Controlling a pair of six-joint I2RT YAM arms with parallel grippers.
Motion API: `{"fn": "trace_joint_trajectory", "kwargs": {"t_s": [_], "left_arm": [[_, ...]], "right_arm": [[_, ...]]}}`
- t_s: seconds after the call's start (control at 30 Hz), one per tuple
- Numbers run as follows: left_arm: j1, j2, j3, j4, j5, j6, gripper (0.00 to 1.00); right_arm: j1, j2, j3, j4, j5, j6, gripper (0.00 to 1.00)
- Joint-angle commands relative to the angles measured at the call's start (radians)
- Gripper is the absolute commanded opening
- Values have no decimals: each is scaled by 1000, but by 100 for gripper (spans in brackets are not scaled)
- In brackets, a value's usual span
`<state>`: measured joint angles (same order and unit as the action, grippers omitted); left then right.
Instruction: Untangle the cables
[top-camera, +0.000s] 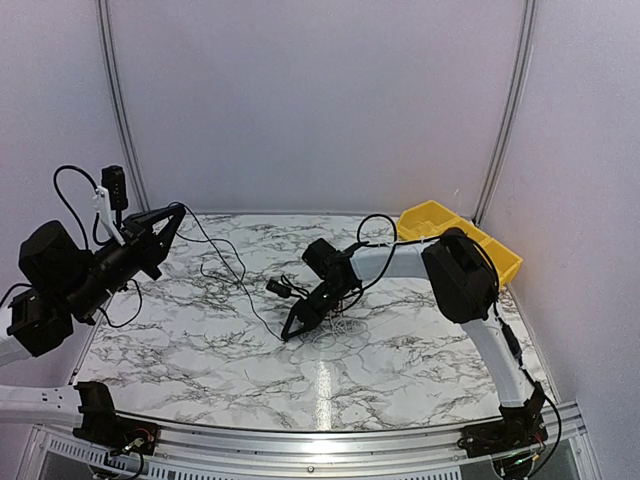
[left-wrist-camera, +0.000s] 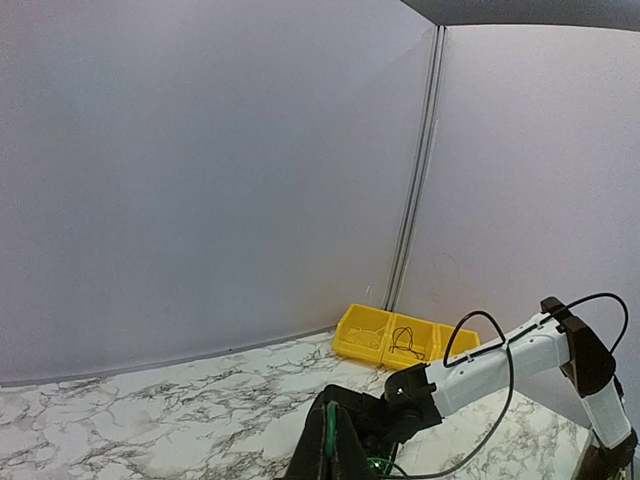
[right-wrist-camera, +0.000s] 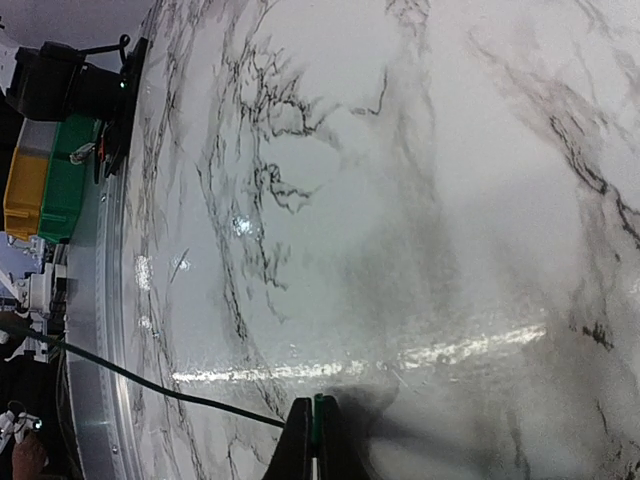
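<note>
Visibly, the left gripper, raised far-left, and the right gripper, low at centre, each pinch the thin black cable.

Counter: marble-patterned, smooth, high gloss, throwing glare. Front rail: silvery metal, lightly reflective. Bins: yellow plastic, slight sheen. Cables: thin, dark-sheathed or white, apparently matt. Walls: plain, matt.

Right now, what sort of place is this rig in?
Probably a lab robot test cell: plain panel walls close in a marble-patterned tabletop, a metal rail carries the arm bases along the near edge, and a yellow bin sits in the far right corner.
</note>
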<state>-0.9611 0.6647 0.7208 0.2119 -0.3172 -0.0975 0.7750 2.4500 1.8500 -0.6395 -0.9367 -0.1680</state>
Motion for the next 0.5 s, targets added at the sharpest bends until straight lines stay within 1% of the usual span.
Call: {"fn": "trace_joint_trajectory", "kwargs": {"t_s": [0.0, 0.3, 0.47], "left_arm": [[0, 35, -20, 26, -30, -25, 0], [1, 157, -109, 30, -66, -112, 0], [0, 247, -118, 40, -70, -142, 0]], "right_arm": [[-12, -81, 3, -13, -4, -31, 0], [-24, -237, -6, -56, 83, -132, 0], [-25, -293, -3, -77, 88, -164, 1]]}}
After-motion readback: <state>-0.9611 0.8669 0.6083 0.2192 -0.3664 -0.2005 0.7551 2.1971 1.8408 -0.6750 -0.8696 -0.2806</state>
